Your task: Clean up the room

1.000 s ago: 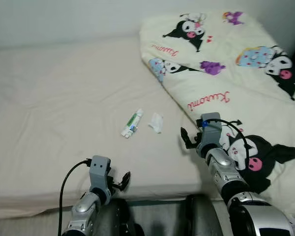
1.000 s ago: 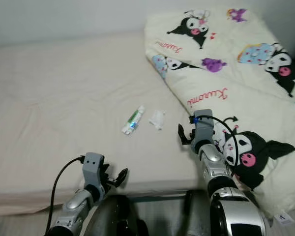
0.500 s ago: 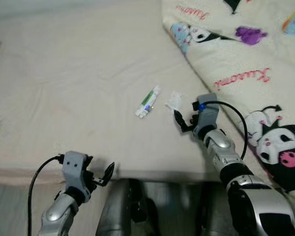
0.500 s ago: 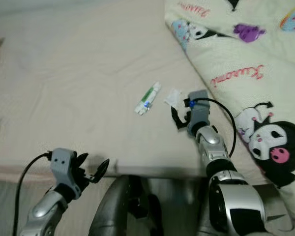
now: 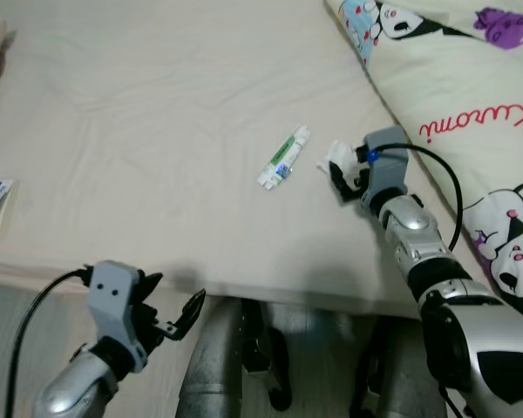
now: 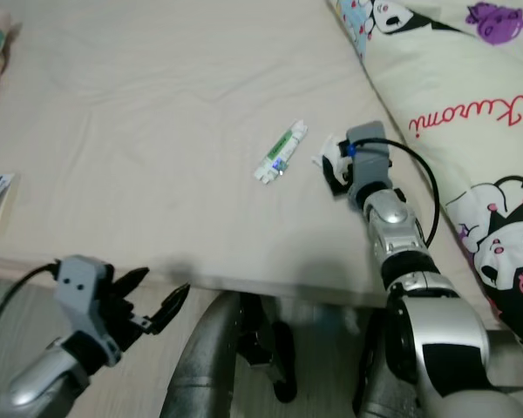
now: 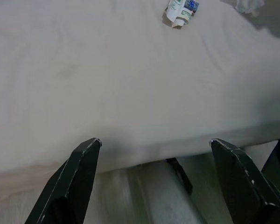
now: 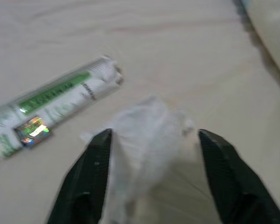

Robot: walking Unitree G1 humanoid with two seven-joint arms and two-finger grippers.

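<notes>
Right gripper (image 8: 151, 175), jaws wide, straddles a crumpled white wrapper (image 8: 147, 135) beside a green-and-white tube (image 5: 283, 158) on the beige bed (image 5: 157, 131); left gripper (image 7: 154, 154), jaws wide, hangs at the bed's edge.

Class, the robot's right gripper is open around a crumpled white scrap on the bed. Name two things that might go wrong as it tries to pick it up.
1. The crumpled white scrap looks thin and soft, so the right gripper may close on the sheet beneath it as well.
2. The green-and-white tube lies close beside the scrap and might get nudged.
</notes>
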